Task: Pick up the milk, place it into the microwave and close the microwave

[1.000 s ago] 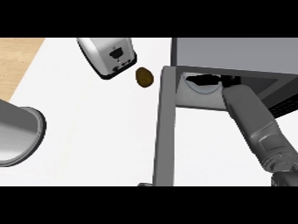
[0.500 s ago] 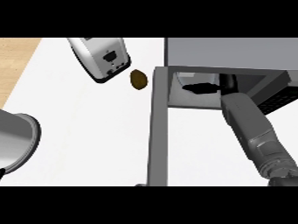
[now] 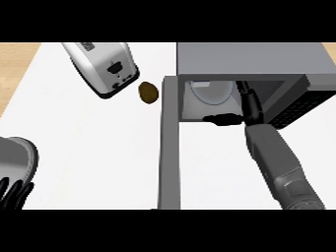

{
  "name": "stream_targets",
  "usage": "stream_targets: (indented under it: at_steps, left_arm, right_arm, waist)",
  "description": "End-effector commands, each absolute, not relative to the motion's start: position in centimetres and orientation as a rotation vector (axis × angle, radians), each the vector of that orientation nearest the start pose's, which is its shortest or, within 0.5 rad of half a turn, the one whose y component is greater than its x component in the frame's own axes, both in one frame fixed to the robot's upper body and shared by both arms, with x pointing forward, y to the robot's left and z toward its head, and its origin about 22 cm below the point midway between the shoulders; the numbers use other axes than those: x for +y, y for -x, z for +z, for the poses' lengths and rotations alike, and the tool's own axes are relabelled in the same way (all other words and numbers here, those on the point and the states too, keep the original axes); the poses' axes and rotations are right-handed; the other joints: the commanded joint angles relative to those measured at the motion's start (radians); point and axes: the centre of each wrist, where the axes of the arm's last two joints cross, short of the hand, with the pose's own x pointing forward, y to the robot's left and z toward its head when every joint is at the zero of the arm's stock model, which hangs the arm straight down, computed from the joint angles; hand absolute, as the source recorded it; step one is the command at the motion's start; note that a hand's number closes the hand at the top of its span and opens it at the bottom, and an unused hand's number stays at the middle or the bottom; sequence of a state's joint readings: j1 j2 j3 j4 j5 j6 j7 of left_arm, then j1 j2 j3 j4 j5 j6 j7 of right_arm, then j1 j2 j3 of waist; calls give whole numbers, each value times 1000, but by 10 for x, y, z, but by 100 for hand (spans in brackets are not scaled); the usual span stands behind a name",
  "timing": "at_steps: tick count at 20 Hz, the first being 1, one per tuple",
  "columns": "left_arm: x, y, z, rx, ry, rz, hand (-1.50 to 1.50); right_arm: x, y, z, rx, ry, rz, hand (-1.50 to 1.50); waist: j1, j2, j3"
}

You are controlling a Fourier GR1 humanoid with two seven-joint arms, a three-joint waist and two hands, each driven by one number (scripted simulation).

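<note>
- My right hand [image 3: 228, 118] is at the microwave [image 3: 252, 61] opening, black fingers just at the front edge of the cavity; I can't tell if they are apart or curled, too dark and small.
- Milk: I see no carton clearly. A pale shape sits inside the cavity just beyond my hand, could be the milk or the turntable, can't tell which.
- Microwave door [image 3: 169, 142] stands open, edge-on to the left of my hand, running down toward me.
- Left hand [image 3: 4, 195] rests low at the view's left edge, fingers spread up, holding nothing.
- Step in hand, my guess: placing is about finished, closing comes next.
- To do it well: draw the right hand straight back out so it doesn't snag the cavity edge, then get outside the door and push it toward the opening.
- Toaster [image 3: 101, 69] and small brown thing [image 3: 149, 92] sit well left of my hand, beyond the door, and I judge they won't get in the way.
</note>
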State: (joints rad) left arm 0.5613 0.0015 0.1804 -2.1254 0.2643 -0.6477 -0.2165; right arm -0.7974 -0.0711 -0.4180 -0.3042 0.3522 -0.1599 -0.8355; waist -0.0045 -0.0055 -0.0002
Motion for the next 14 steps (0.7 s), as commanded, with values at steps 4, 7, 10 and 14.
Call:
stream_targets:
  at_steps: [4, 7, 10, 14]
  left_arm:
    - [272, -110, 52, -1863, 365, -205, -150]
    - [262, -127, 49, -1820, 397, -249, -150]
    - [251, -138, 51, -1767, 406, -330, 150]
    - [232, -154, 46, -1756, 407, -366, 150]
  right_arm:
    - [-225, -347, -81, -1853, 123, 226, -150]
    - [-221, -316, -106, -1839, 56, 204, -150]
    - [-231, -300, -110, -1878, 55, 141, -150]
    - [-248, -268, -110, -1888, 29, 161, -150]
  waist:
    - [-25, -9, -1]
    - [-48, -13, -2]
    - [-49, -12, -2]
    - [-68, -13, -4]
